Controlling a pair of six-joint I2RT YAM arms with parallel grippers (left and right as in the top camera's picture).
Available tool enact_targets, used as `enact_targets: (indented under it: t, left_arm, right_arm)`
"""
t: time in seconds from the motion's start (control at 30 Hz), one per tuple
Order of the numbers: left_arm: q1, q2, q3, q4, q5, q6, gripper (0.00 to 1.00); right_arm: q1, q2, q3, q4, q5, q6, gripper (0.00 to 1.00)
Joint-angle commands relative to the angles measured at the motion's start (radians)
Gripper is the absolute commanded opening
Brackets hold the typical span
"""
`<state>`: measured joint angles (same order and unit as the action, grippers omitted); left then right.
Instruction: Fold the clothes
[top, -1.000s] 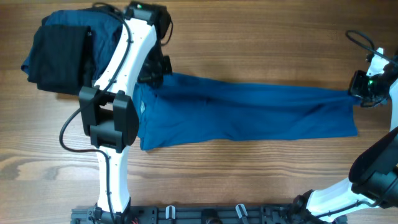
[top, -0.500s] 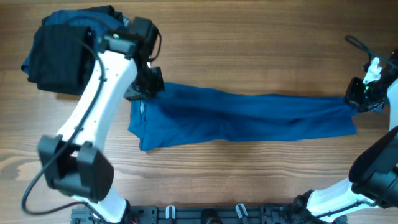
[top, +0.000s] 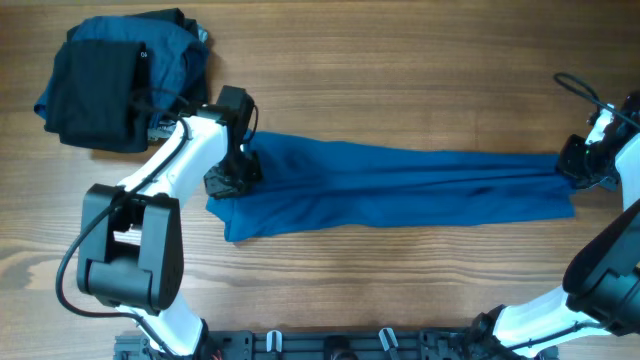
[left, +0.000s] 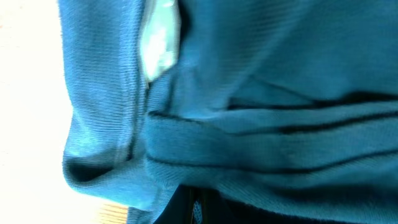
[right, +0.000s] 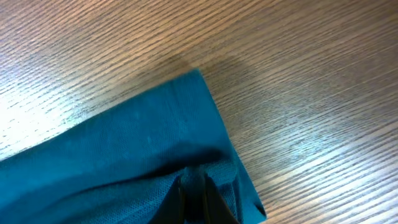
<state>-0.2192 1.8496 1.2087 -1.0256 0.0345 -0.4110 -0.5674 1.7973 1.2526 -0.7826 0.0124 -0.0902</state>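
The left gripper (top: 230, 178) has swung down toward the near edge, and the blue polo shirt (top: 400, 190) lies stretched long across the table (top: 400, 60). Its collar end is pinched in that closed claw, and the far end is clamped in the right gripper (top: 573, 162). A harder pull could slip either thin pinch. The left hold is probably bunched. The dark clothes (top: 100, 85) sit close by
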Motion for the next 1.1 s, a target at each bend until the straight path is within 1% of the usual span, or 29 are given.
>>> enact_targets:
  t: [0.0,0.17,0.37,0.4,0.5,0.57,0.6,0.63,0.67,0.7,0.73,0.77,0.83,0.9,0.93,0.97,1.0,1.03,1.07]
  left_arm:
    - [0.044,-0.004,-0.018,-0.004,-0.005,-0.017,0.04]
    - [0.047,-0.004,-0.018,-0.029,-0.005,-0.017,0.04]
    - [0.047,-0.004,-0.018,-0.033,-0.001,-0.017,0.04]
    - [0.047,-0.004,-0.018,-0.033,0.000,-0.017,0.04]
    - [0.047,-0.004,-0.018,-0.041,-0.001,-0.016,0.04]
    - [0.047,-0.004,-0.018,-0.054,-0.001,-0.016,0.04]
    - [0.047,-0.006,-0.015,-0.058,-0.001,-0.016,0.04]
    - [0.048,-0.006,0.006,-0.070,-0.001,-0.014,0.04]
    - [0.047,-0.006,0.028,-0.084,-0.001,-0.013,0.04]
    - [0.047,-0.006,0.060,-0.104,-0.001,-0.013,0.06]
    - [0.047,-0.008,0.089,-0.122,-0.001,-0.013,0.09]
    - [0.047,-0.011,0.134,-0.150,-0.001,-0.013,0.13]
    - [0.047,-0.017,0.229,-0.203,-0.001,-0.013,0.20]
    - [0.047,-0.019,0.325,-0.244,-0.001,-0.013,0.31]
    - [0.047,-0.019,0.358,-0.252,0.000,-0.014,0.38]
    - [0.047,-0.019,0.380,-0.250,0.006,-0.013,0.43]
    - [0.047,-0.019,0.395,-0.237,0.024,-0.013,0.39]
    - [0.047,-0.019,0.395,-0.216,0.040,-0.013,0.24]
    - [0.047,-0.016,0.394,-0.196,0.053,-0.013,0.13]
  right_arm:
    - [-0.009,0.072,-0.003,0.008,0.039,0.011,0.04]
    - [-0.008,0.142,-0.003,-0.018,0.040,0.015,0.04]
    - [-0.010,0.148,-0.014,-0.025,0.044,0.049,0.05]
    - [-0.010,0.148,-0.024,-0.024,0.044,0.049,0.05]
    - [-0.010,0.147,-0.032,-0.034,0.043,0.054,0.12]
    - [-0.010,0.136,0.005,-0.073,0.045,0.057,0.26]
    - [-0.010,0.125,0.049,-0.110,0.044,0.064,0.38]
    - [-0.010,0.108,0.121,-0.162,0.043,0.067,0.52]
    - [-0.010,0.095,0.166,-0.193,0.042,0.067,0.59]
    - [-0.010,0.082,0.216,-0.226,0.039,0.067,0.66]
    - [-0.010,0.074,0.253,-0.249,0.033,0.067,0.69]
    - [-0.010,0.068,0.293,-0.273,0.011,0.066,0.69]
    - [-0.010,0.059,0.336,-0.296,-0.063,0.066,0.64]
    - [-0.008,0.060,0.340,-0.303,-0.145,0.064,0.49]
    - [-0.006,0.061,0.331,-0.303,-0.167,0.065,0.37]
    - [-0.002,0.061,0.316,-0.303,-0.171,0.066,0.25]
    - [0.000,0.061,0.298,-0.300,-0.171,0.067,0.18]
    - [0.003,0.061,0.274,-0.289,-0.170,0.067,0.14]
    - [0.005,0.061,0.248,-0.273,-0.170,0.068,0.13]
